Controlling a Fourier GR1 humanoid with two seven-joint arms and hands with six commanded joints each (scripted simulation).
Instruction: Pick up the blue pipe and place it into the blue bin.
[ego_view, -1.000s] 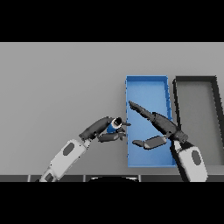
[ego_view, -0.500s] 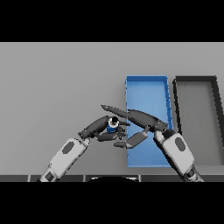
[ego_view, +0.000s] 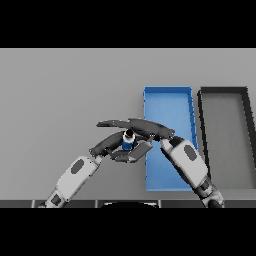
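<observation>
The short blue pipe (ego_view: 128, 141) with a pale top is held upright just left of the blue bin (ego_view: 168, 90), slightly above the table. My left hand (ego_view: 105, 145) comes in from the lower left and is shut on the pipe from its left side. My right hand (ego_view: 151, 130) has crossed leftward over the bin's near left wall. Its long straight fingers (ego_view: 118, 123) span above the pipe and its thumb lies below it, so the pipe sits between them. The right hand is open. The pipe's lower part is hidden by both hands.
A black bin (ego_view: 223, 90) stands right of the blue bin, side by side with it. My right forearm (ego_view: 186, 162) lies across the blue bin's near end. Grey table (ego_view: 65, 95) stretches to the left and back.
My right hand has swung left from over the blue bin to the pipe, its fingers now spanning it. The left hand has kept hold of the pipe and lifted it slightly.
</observation>
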